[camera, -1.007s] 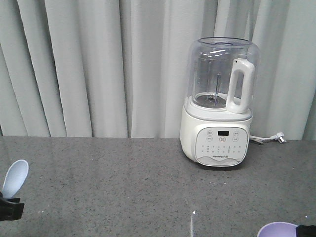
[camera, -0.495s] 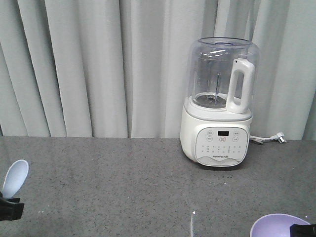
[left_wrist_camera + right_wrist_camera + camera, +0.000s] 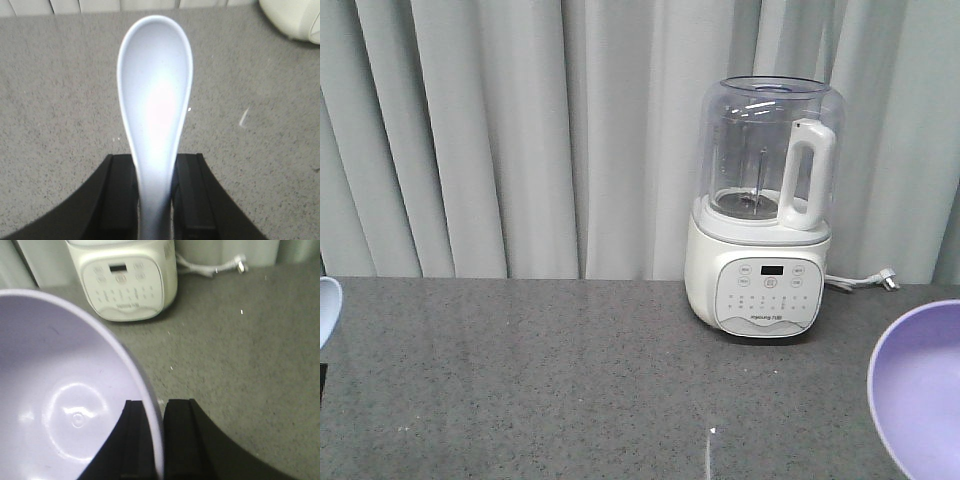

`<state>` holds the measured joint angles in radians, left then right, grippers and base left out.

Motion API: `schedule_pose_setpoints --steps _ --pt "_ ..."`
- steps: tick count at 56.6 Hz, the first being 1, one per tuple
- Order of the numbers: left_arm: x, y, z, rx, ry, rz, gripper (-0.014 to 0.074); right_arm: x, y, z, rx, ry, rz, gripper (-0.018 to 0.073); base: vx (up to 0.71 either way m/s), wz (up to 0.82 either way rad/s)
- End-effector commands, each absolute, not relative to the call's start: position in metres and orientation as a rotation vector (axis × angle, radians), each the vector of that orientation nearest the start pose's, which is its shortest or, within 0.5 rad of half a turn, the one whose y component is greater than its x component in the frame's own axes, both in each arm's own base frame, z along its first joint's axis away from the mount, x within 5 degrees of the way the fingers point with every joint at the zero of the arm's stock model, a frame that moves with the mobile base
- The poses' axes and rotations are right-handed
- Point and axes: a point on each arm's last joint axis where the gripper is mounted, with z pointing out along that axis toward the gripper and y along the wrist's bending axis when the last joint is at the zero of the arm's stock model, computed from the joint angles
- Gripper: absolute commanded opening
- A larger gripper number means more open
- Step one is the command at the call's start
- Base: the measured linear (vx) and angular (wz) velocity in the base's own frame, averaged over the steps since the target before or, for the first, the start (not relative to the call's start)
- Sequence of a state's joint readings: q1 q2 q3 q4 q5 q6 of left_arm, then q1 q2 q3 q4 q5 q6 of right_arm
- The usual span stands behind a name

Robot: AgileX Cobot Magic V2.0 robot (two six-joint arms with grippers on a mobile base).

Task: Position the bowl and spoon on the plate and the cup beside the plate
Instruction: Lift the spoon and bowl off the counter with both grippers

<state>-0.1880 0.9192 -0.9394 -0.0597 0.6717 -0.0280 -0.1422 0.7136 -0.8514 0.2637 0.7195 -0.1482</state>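
The pale blue spoon (image 3: 156, 100) points forward above the grey counter, its handle pinched by my left gripper (image 3: 156, 195); a sliver of its scoop (image 3: 325, 305) shows at the front view's left edge. The lavender bowl (image 3: 55, 405) is lifted and tilted, its rim clamped by my right gripper (image 3: 156, 440), one finger inside and one outside. In the front view the bowl (image 3: 920, 390) fills the lower right corner. Plate and cup are out of view.
A white blender (image 3: 765, 210) with a clear handled jug stands at the back right of the grey counter (image 3: 570, 380), its cord (image 3: 865, 280) trailing right. Grey curtains hang behind. The blender base (image 3: 125, 280) lies just beyond the bowl.
The bowl rose from the lower right edge and now looms large and tilted at the right. The spoon shifted left, almost out of the front view.
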Motion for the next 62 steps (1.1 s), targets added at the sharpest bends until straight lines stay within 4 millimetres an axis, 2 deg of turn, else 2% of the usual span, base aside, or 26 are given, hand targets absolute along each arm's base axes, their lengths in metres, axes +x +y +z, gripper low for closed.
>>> schedule_pose_setpoints --steps 1,9,19,62 --pt "0.167 -0.037 0.394 0.129 1.99 -0.228 -0.0006 0.109 0.0 0.4 0.073 1.845 0.105 -0.0009 0.0 0.0" --pt "0.147 -0.033 0.407 0.101 1.912 -0.253 -0.0006 0.09 0.003 0.407 0.063 1.779 0.1 -0.0009 0.0 0.0" --pt "0.134 -0.03 0.415 0.094 1.85 -0.259 -0.0006 0.089 0.003 0.407 0.061 1.774 0.096 -0.0009 0.0 0.0" --pt "0.133 -0.03 0.414 0.096 1.861 -0.258 -0.0006 0.089 0.003 0.407 0.062 1.775 0.097 -0.0009 -0.01 -0.03"
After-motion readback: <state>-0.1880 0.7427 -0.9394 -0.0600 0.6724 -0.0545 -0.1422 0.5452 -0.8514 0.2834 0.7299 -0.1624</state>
